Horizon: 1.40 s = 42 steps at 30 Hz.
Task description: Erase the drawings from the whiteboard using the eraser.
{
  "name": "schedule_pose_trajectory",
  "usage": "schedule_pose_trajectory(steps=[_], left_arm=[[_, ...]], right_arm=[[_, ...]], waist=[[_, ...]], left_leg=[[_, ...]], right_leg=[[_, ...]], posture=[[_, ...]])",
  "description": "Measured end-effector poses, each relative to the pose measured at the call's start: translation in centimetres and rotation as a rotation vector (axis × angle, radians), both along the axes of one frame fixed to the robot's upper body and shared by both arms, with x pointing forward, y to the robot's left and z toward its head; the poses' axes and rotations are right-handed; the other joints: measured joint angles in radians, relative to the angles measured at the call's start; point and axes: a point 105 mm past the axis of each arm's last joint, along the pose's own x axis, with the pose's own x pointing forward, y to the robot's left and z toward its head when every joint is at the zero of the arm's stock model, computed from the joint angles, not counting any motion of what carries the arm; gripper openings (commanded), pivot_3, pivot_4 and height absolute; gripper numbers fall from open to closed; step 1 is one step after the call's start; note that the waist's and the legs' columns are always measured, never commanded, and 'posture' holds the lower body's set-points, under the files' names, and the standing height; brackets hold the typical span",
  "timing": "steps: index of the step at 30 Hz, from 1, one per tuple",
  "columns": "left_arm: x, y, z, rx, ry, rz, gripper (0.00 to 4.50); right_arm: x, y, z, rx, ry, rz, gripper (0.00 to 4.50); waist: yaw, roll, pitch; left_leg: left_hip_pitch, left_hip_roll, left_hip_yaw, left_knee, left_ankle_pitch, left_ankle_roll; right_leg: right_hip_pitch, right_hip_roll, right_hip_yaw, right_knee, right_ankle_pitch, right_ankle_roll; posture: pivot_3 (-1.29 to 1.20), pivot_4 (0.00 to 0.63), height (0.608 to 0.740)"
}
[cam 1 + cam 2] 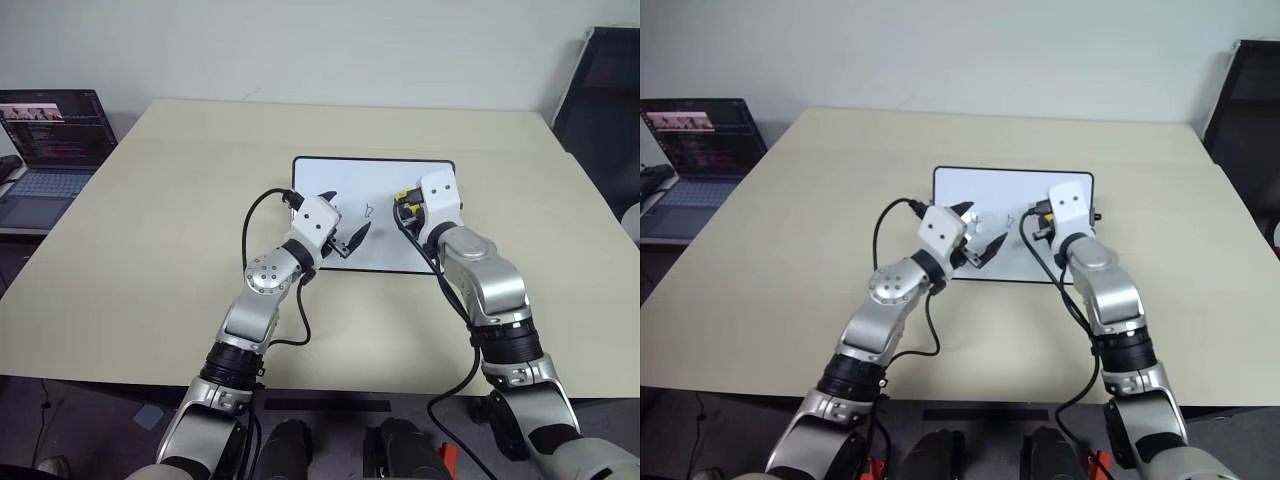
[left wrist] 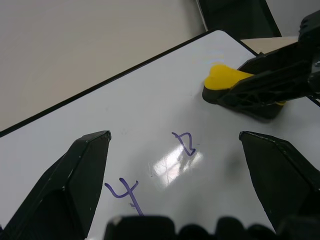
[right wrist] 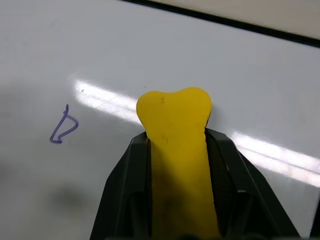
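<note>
The whiteboard [image 1: 370, 178] lies flat on the table's middle. Two purple drawings show on it: a "4" [image 2: 125, 192] and a small flag-like squiggle [image 2: 185, 143], the squiggle also in the right wrist view [image 3: 64, 127]. My right gripper [image 3: 175, 150] is shut on the yellow eraser [image 3: 174, 122], whose black base [image 2: 240, 102] sits low at the board surface to the right of the squiggle; I cannot tell whether it touches. My left gripper [image 2: 174, 136] hovers open over the board's left part, its fingers [image 2: 75, 175] straddling the two drawings.
The beige table [image 1: 150, 250] spreads wide around the board. An open laptop [image 1: 50, 140] stands on a separate surface at far left. A black panel [image 1: 605, 90] stands at far right. Black cables [image 1: 250, 230] loop off both wrists.
</note>
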Motion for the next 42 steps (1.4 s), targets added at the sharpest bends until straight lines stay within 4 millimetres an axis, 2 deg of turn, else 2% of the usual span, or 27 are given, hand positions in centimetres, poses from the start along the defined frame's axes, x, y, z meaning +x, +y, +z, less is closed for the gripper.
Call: schedule_pose_trajectory(steps=[9,21,26,31,37,42], left_arm=[[0.1,0.2,-0.1,0.005,0.004,0.006,4.50],[-0.2,0.0,0.2,-0.002,-0.005,-0.004,4.50],[-0.3,-0.1,0.2,-0.004,-0.004,-0.006,4.50],[-0.7,0.1,-0.2,-0.009,0.003,-0.005,4.50],[-2.6,1.6,-3.1,-0.006,0.084,0.028,4.50],[-4.0,2.5,-4.2,-0.031,0.113,0.055,4.50]], right_arm=[[-1.7,-0.5,-1.6,-0.020,0.072,0.005,1.14],[-4.3,-4.0,-3.6,-0.062,0.151,-0.060,1.14],[-4.2,-4.1,-3.5,-0.052,0.149,-0.064,1.14],[-3.9,-3.4,-2.8,0.013,0.089,-0.041,1.14],[-3.5,-3.3,-0.2,-0.069,-0.130,0.001,1.14],[-3.7,-3.8,-0.8,-0.172,-0.216,0.023,1.14]], waist=[[0.001,0.000,0.000],[0.006,-0.001,-0.001],[0.005,-0.001,-0.001],[-0.001,-0.001,0.000],[0.000,-0.001,0.000],[0.002,-0.001,0.000]], left_leg=[[0.002,0.000,-0.001,0.000,0.000,0.000],[0.002,0.000,-0.001,0.001,0.000,0.000],[0.002,0.000,-0.001,0.001,0.000,0.000],[0.002,0.000,0.000,0.000,0.000,0.000],[-0.005,0.000,-0.001,-0.002,0.000,0.000],[-0.005,0.000,0.000,-0.001,0.000,0.000]], right_leg=[[0.003,0.000,-0.001,-0.001,0.000,0.000],[0.004,0.000,-0.001,-0.002,-0.001,0.001],[0.004,0.000,-0.001,-0.002,-0.001,0.002],[0.002,0.000,0.000,-0.002,-0.001,0.002],[-0.004,0.000,0.000,-0.002,0.000,0.000],[-0.004,-0.001,0.000,-0.002,0.000,0.000]], posture=[[0.00,0.150,0.740],[0.00,0.150,0.740],[0.00,0.150,0.740],[0.00,0.150,0.740],[0.00,0.150,0.740],[0.00,0.150,0.740]])
